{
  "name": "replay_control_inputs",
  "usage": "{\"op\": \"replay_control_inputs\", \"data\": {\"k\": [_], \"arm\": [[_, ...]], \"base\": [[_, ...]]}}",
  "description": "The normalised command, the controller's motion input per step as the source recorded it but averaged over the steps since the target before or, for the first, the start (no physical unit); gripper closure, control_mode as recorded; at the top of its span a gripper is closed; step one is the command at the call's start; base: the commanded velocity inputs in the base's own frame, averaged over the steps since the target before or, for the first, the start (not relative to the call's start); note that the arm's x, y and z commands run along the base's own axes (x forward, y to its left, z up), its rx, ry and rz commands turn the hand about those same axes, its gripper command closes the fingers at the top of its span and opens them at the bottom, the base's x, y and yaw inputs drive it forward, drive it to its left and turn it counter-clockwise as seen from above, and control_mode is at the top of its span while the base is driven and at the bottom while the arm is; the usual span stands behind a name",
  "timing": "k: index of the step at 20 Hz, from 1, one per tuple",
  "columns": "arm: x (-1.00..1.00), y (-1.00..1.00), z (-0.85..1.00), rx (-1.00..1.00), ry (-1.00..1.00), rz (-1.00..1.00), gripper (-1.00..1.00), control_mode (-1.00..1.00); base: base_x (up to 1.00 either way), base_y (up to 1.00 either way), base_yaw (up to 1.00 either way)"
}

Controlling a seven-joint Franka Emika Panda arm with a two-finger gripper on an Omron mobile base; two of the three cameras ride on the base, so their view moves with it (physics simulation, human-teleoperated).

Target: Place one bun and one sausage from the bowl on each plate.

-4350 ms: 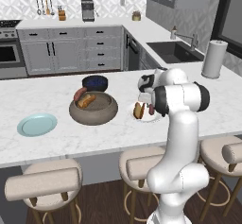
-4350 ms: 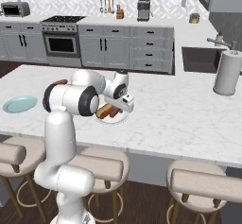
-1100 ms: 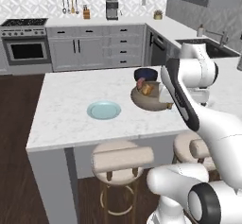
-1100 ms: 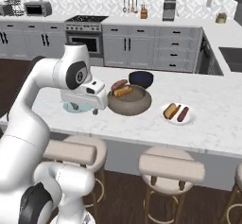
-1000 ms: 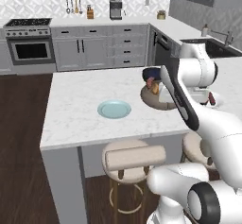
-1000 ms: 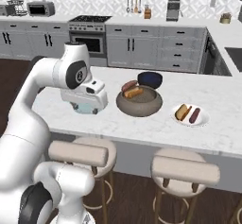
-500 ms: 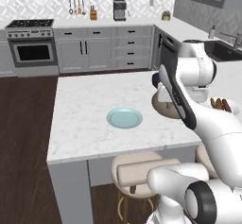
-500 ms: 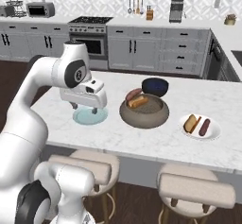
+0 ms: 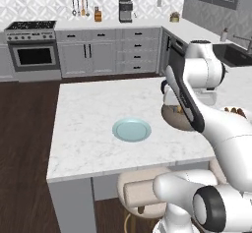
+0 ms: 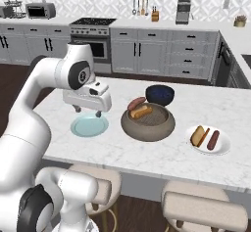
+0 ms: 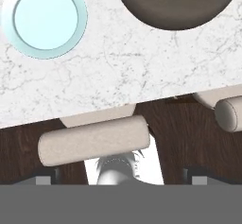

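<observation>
Teal plate: bare, under gripper.
Gripper: fingers' spread cannot tell; apparently nothing held.
Bowl: centre, holding bun and sausage.
White plate: right, already served.
Risk: reaching bowlward, clipping its thick rim.

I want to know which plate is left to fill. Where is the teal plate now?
In the right base view the teal plate lies empty on the island counter, left of the grey-brown bowl and below the robot's hand.

Bowl between 2 plates
</observation>
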Motion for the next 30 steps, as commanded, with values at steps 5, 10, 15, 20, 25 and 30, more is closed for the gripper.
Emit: {"op": "replay_control_inputs", "data": {"k": [5, 10, 15, 20, 25, 30], "arm": [[0.21, -0.09, 0.00, 0.01, 0.00, 0.00, -1.00, -1.00], [0.45, -0.82, 0.00, 0.05, 0.00, -0.02, -1.00, -1.00], [0.36, -0.89, 0.00, 0.05, 0.00, -0.10, -1.00, -1.00], [0.40, -0.60, 0.00, 0.05, 0.00, -0.09, -1.00, -1.00], [0.47, -0.37, -0.02, 0.02, 0.00, -0.06, -1.00, -1.00], [0.45, -0.13, -0.21, 0.01, 0.00, -0.01, -1.00, -1.00]], "base": [[0.31, -0.03, 0.00], [0.00, 0.00, 0.00], [0.00, 0.00, 0.00], [0.00, 0.00, 0.00], [0.00, 0.00, 0.00], [0.00, 0.00, 0.00]]}}
